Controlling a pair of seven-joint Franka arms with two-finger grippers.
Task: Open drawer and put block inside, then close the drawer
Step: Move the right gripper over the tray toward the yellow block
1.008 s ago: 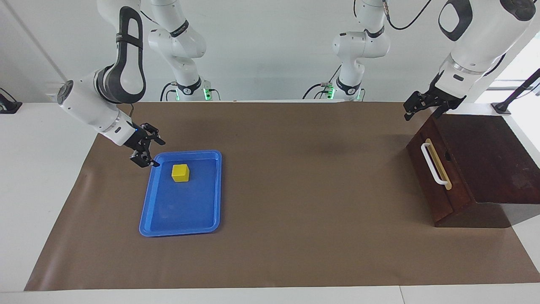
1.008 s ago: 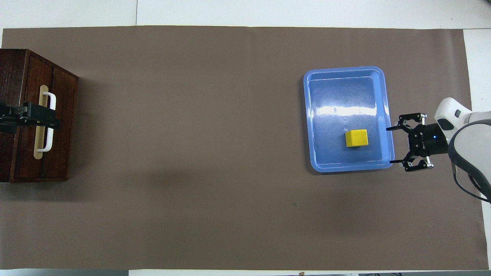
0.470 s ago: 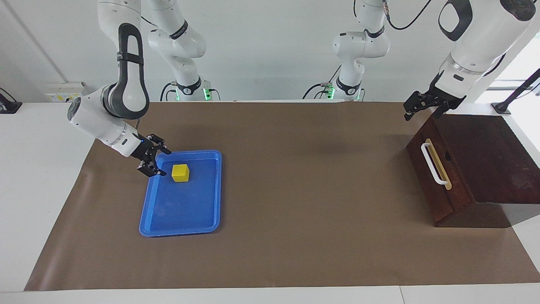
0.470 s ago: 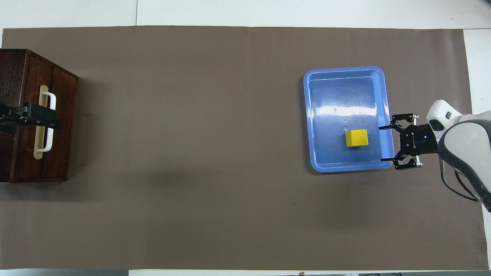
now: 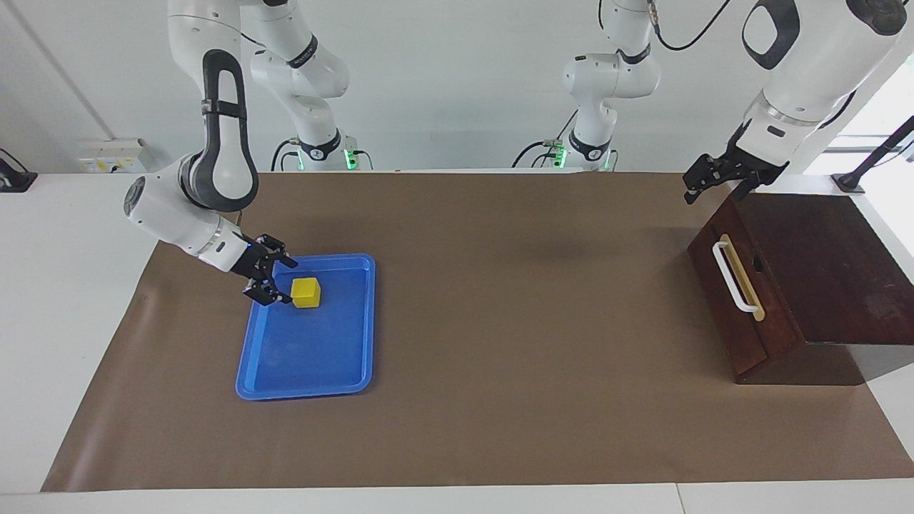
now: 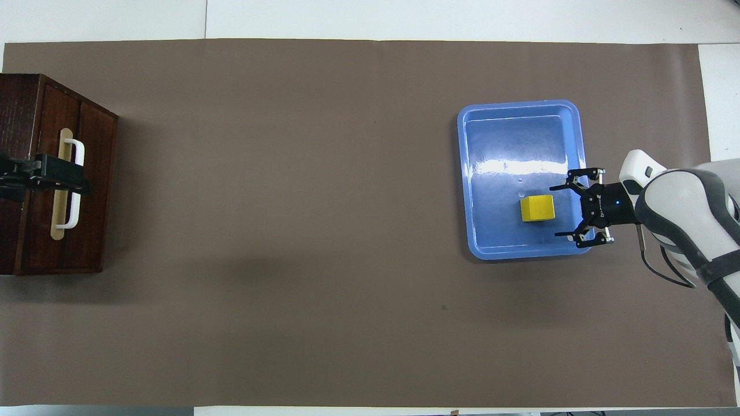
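Right gripper (image 5: pixel 284 283) spread, just beside the block (image 5: pixel 306 292); left gripper (image 5: pixel 698 183) over the drawer (image 5: pixel 739 300), its fingers' state unreadable, perhaps parted.

No writing, label, brand, number or sign can be read anywhere from here — not on the drawer (image 5: pixel 742 285), not on the blue tray (image 5: pixel 360 325), not on the yellow block (image 5: pixel 306 292). The arms' white casings are bare of any lettering I can make out.
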